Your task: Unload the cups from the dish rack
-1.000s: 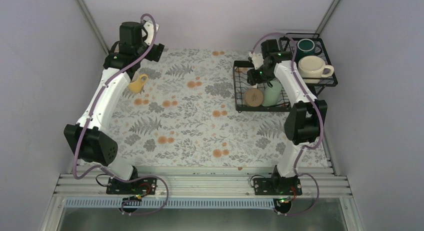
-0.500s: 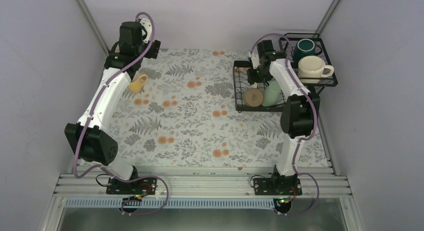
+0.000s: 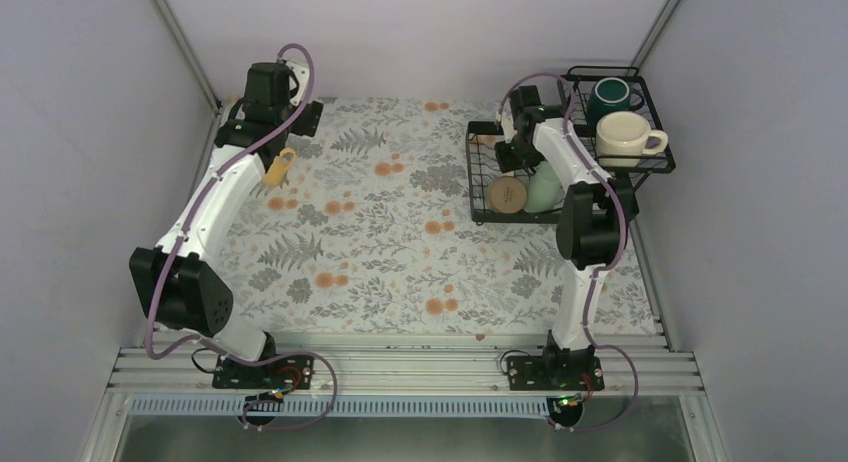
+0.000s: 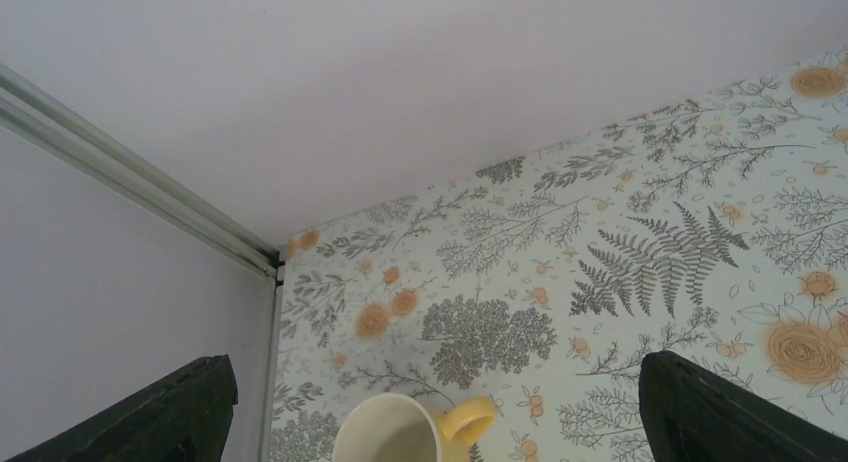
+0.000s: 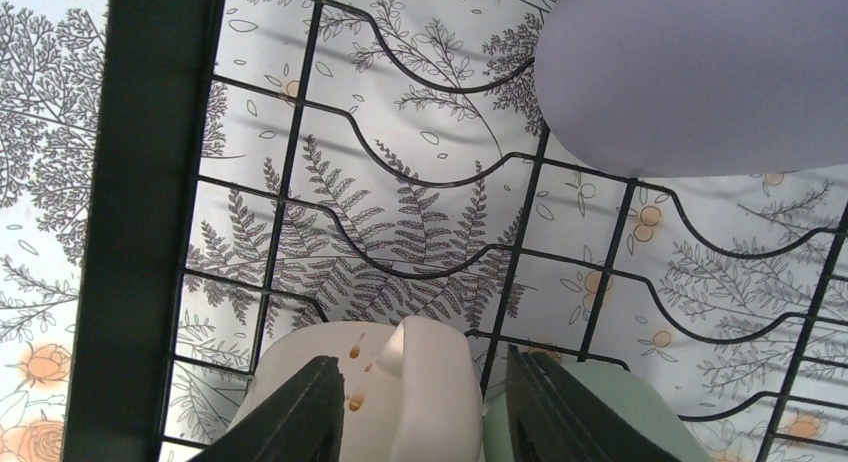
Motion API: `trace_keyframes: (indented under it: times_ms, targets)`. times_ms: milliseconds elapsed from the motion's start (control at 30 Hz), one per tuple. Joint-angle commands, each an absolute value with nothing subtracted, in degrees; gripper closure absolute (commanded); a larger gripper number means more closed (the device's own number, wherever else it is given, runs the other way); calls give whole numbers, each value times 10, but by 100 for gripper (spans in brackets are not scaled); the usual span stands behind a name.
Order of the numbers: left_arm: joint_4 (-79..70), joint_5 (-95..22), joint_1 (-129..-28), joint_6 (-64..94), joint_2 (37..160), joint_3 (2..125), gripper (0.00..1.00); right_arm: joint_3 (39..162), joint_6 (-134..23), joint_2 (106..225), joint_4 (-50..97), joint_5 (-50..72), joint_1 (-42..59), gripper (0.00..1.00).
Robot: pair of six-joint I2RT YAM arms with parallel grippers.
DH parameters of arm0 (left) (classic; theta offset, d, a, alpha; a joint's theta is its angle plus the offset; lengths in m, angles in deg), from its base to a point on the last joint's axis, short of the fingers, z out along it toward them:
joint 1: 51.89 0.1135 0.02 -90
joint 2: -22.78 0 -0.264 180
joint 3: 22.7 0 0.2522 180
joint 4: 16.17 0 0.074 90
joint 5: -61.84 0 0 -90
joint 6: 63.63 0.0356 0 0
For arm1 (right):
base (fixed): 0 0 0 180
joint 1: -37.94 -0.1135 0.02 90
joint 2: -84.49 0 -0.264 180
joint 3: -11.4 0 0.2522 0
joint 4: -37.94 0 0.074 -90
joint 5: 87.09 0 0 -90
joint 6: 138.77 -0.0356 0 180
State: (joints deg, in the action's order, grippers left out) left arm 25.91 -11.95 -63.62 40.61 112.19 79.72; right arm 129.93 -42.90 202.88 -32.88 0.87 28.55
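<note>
Right wrist: right end effector parted above dish rack.

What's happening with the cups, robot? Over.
Left gripper jaws open above yellow mug on table. Right gripper jaws open over pale cup in dish rack. Green mug, cream mug in basket. Nothing seen blocking.

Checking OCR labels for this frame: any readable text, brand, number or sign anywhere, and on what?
None readable. The cream mug, dark green mug, yellow mug and dish rack show no lettering. The tablecloth bears only ferns and flowers.
</note>
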Motion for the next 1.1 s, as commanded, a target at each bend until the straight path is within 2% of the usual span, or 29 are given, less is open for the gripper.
trace_keyframes:
  times_ms: [0, 67, 233, 367, 667, 900, 1067]
  targets:
    - [234, -111, -637, 396, 1090, 782, 0, 1311, -433, 2040, -328, 10, 282, 61]
    - [233, -111, -637, 398, 1088, 780, 0, 1312, -432, 2042, -334, 24, 282, 68]
    - [234, -117, -637, 396, 1083, 775, 0, 1308, -427, 2044, -345, 55, 282, 74]
    - [238, -125, -637, 394, 1082, 772, 0, 1310, -426, 2041, -347, 68, 281, 95]
    - [241, -180, -637, 375, 1073, 769, 0, 1373, -407, 2018, -372, 119, 280, 96]
    - [204, -455, -639, 343, 1058, 751, 0, 1466, -387, 1970, -394, 225, 280, 96]
    - [206, -668, -645, 335, 1090, 781, 0, 1510, -390, 1938, -406, 355, 280, 97]
